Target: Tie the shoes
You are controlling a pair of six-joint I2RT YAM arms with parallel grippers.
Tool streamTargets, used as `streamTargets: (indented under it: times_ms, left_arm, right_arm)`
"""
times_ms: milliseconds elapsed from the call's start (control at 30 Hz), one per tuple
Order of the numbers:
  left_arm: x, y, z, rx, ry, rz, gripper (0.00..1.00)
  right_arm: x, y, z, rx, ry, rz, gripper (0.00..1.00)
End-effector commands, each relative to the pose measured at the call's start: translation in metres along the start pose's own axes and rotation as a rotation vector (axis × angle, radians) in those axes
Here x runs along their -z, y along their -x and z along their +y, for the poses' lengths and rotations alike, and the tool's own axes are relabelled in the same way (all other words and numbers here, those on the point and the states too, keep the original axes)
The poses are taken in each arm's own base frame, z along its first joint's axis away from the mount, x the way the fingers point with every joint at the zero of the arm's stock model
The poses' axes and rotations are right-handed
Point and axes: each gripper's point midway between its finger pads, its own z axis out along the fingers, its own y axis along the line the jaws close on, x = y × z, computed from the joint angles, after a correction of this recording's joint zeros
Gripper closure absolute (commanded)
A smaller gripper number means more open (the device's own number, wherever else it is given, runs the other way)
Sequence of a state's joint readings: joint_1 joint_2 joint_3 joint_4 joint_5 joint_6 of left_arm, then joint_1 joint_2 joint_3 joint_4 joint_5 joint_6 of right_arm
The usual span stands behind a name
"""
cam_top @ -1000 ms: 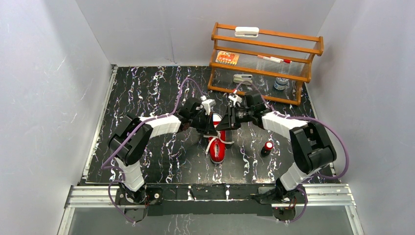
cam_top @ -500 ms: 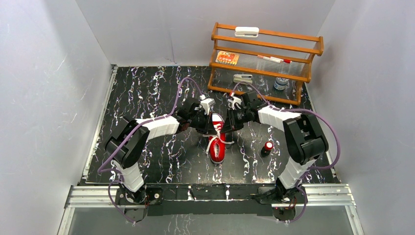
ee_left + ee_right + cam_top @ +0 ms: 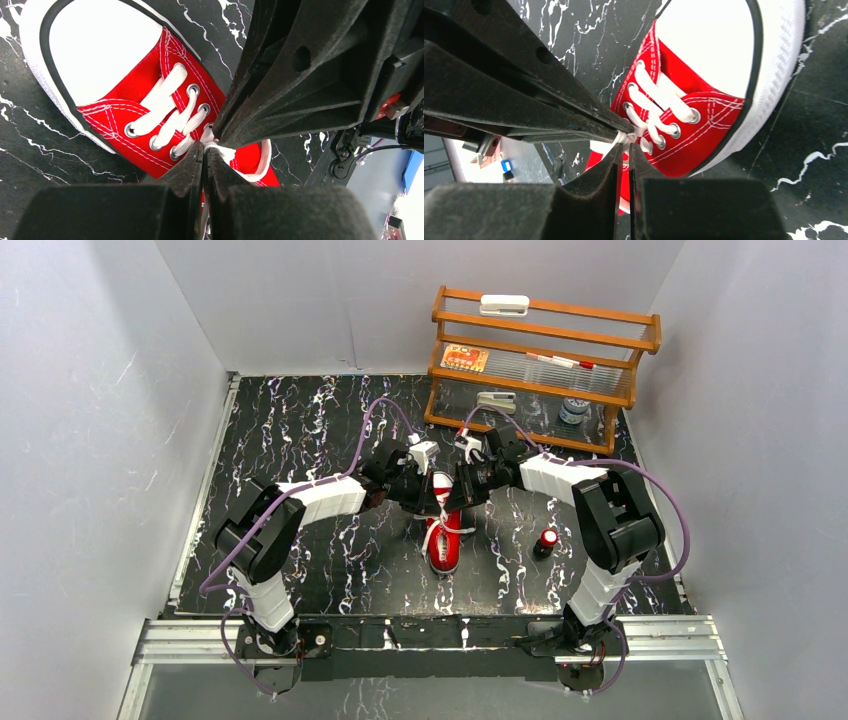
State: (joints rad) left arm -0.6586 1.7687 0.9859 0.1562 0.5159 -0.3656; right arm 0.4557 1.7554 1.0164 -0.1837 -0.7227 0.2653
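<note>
The shoe (image 3: 445,542) is a small red canvas sneaker with a white toe cap and white laces, lying in the middle of the table with its toe towards the back. My left gripper (image 3: 436,502) and right gripper (image 3: 458,496) meet tip to tip over its upper eyelets. In the left wrist view the left gripper (image 3: 205,146) is shut on a white lace (image 3: 226,151) by the shoe (image 3: 145,80). In the right wrist view the right gripper (image 3: 623,148) is shut on the lace (image 3: 623,137) next to the shoe (image 3: 704,120). The heel end is clear of the fingers.
A small red-and-black cylinder (image 3: 547,541) stands to the right of the shoe. A wooden shelf rack (image 3: 540,365) with small items stands at the back right. White walls close in the black marbled table (image 3: 300,430).
The right arm's forearm and elbow have swung inward and towards the back. Both grippers have stayed together over the shoe's laces, and the shoe has barely moved.
</note>
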Motion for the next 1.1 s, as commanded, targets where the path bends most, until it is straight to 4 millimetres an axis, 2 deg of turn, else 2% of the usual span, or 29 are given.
streamTargets:
  times_ms: [0, 133, 433, 800, 1067]
  left_arm:
    - [0.014, 0.015, -0.020, -0.059, -0.052, -0.041, 1.00]
    - [0.014, 0.016, -0.020, -0.059, -0.054, -0.043, 1.00]
    - [0.014, 0.018, -0.027, -0.054, -0.089, -0.053, 1.00]
    - [0.015, 0.015, -0.039, -0.053, -0.167, -0.059, 1.00]
    - [0.015, 0.016, -0.041, -0.044, -0.181, -0.064, 1.00]
  right_arm:
    - [0.004, 0.012, 0.027, 0.054, 0.109, -0.025, 0.83]
    - [0.007, 0.011, 0.032, 0.045, 0.120, -0.041, 0.81]
    - [-0.001, 0.003, 0.019, 0.012, 0.084, -0.017, 0.80]
    - [-0.006, 0.003, 0.020, -0.004, 0.118, -0.025, 0.69]
    - [-0.006, 0.002, 0.017, -0.016, 0.111, -0.023, 0.67]
